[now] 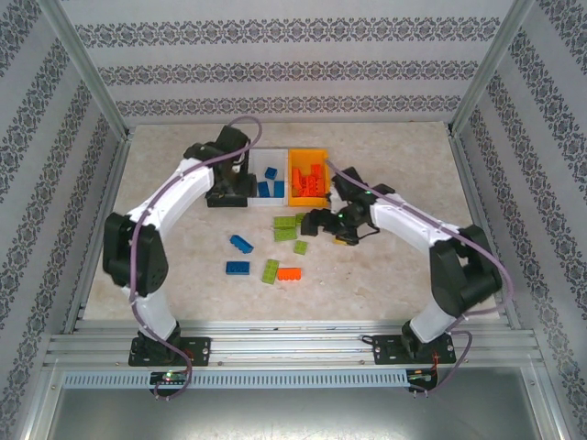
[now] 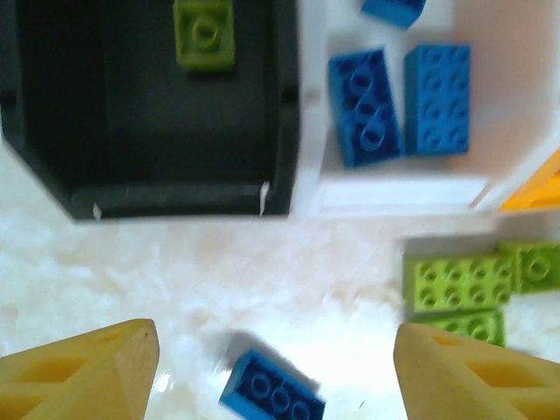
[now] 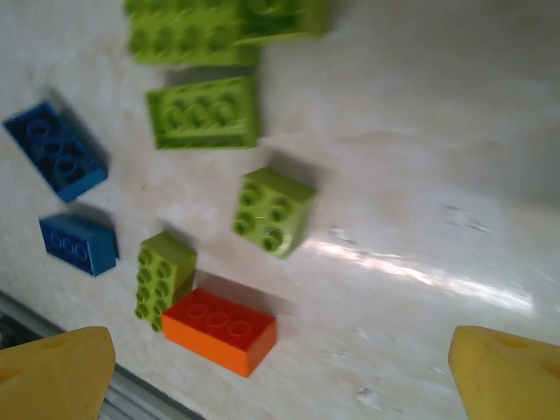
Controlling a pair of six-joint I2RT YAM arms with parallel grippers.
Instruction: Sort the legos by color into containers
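Note:
My left gripper [image 2: 276, 337] hangs open over the table just in front of the black bin [image 2: 175, 203], nothing between its yellow fingers [image 2: 83, 372]. One lime green lego [image 2: 204, 33] lies in that bin. The white bin [image 2: 402, 192] beside it holds blue legos [image 2: 363, 105]. The orange bin [image 1: 292, 179] holds orange-red legos. My right gripper [image 3: 280, 350] is open above loose legos: an orange-red one [image 3: 219, 328], lime green ones [image 3: 273, 210] and blue ones [image 3: 57, 150]. In the top view it [image 1: 316, 223] sits just right of the green cluster [image 1: 285, 229].
A blue lego [image 2: 271, 389] lies under the left gripper, and green ones [image 2: 455, 282] lie to its right. The table's metal front rail [image 1: 293, 344] runs close in front of the nearest bricks. Patterned walls enclose the table on three sides.

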